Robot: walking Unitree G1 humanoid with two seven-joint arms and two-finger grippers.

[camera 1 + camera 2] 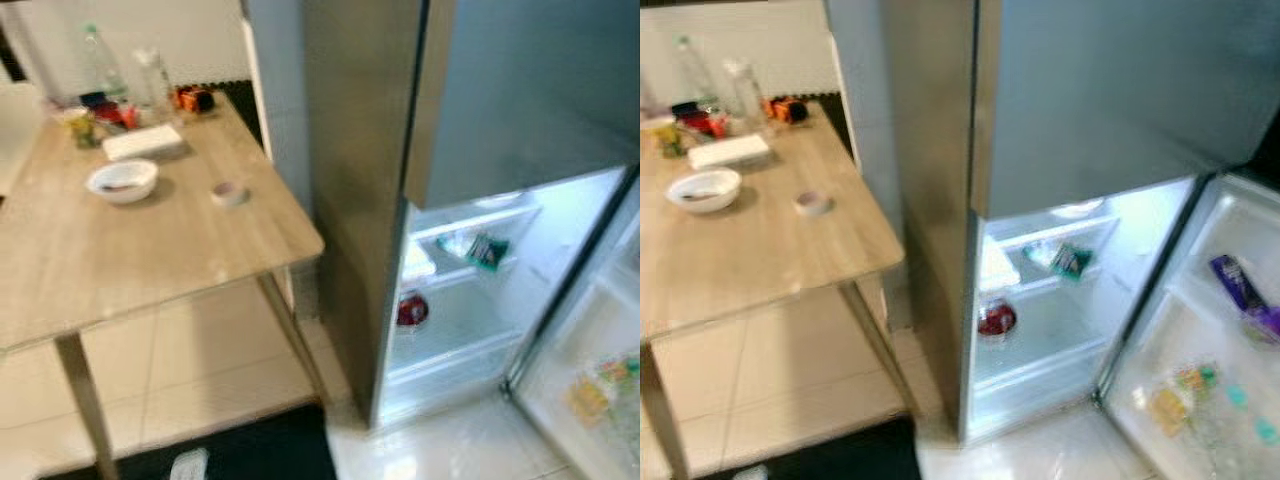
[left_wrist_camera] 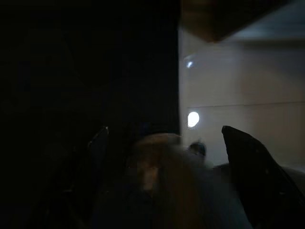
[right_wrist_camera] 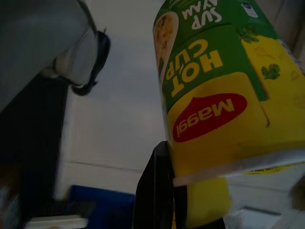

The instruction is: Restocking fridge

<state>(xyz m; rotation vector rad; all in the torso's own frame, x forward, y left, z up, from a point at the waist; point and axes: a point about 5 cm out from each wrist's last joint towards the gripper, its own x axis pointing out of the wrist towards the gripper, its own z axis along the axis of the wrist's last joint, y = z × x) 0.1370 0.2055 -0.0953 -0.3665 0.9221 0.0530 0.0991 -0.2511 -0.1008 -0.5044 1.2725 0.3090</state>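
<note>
The fridge (image 1: 1080, 110) fills the right half of the head views, lower door (image 1: 1200, 330) swung open and the light on inside. It's already partly stocked: a green packet (image 1: 1072, 260) on the upper shelf, something red (image 1: 996, 320) on the shelf below, and in the door bins at the lower right a purple pack (image 1: 1238, 282) plus some yellow and green packets (image 1: 1180, 395).

The right gripper (image 3: 190, 191) is closed on a noodle cup (image 3: 219, 90), the green and yellow Maggi Hot Cup kind. One black finger (image 3: 157, 191) is pressed against the cup's rim, and the floor shows behind it, so the cup looks to be hanging low at the robot's side, not yet in the fridge.

The left wrist view is really dark. I can make out the left gripper (image 2: 162, 152) with its two fingers spread apart, and maybe something pale and round between them, but I can't tell if it's actually gripping anything.

The table (image 1: 150, 240) at the upper left has a white bowl (image 1: 122, 180), a tape roll (image 1: 229, 192), a white box (image 1: 142, 141) and bottles (image 1: 125, 70) at the back.

So I'd say it's midway: some stuff is in, the cup needs shelving, and there may be more on the table.
</note>
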